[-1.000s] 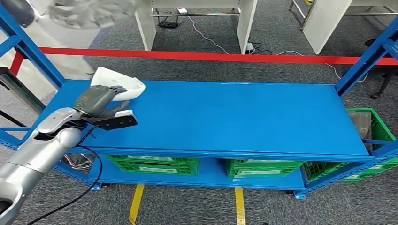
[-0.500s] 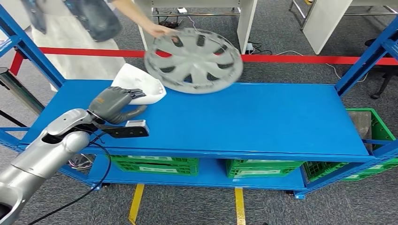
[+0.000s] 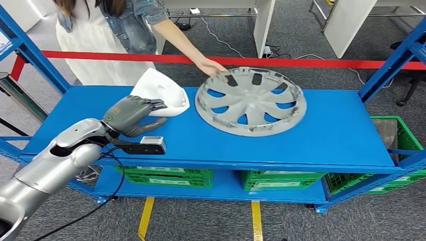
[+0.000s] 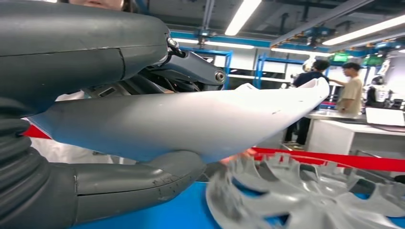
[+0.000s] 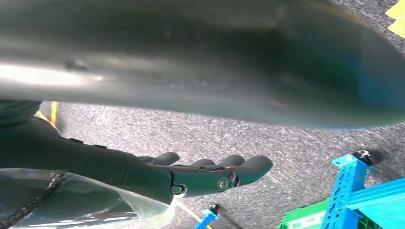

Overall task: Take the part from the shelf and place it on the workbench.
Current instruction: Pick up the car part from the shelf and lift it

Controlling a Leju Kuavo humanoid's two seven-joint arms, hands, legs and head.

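A white curved part [image 3: 161, 95] is over the back left of the blue shelf top [image 3: 321, 135]. My left hand [image 3: 131, 115] grips it from the near side. The left wrist view shows the white part [image 4: 191, 124] clamped between my thumb [image 4: 133, 183] and the darker fingers above it. I cannot tell whether the part touches the blue surface. My right hand [image 5: 210, 174] hangs over grey carpet with its fingers stretched out and nothing in them.
A grey wheel cover [image 3: 250, 106] lies flat mid-shelf, right of the white part. A person behind the shelf has a hand [image 3: 210, 66] on its far rim. Green crates [image 3: 163, 175] sit on the lower level. Blue uprights [image 3: 387, 65] stand at the corners.
My left hand has carried the white part to the right along the shelf's back left. The person brought the wheel cover in from the upper left and laid it on the blue top.
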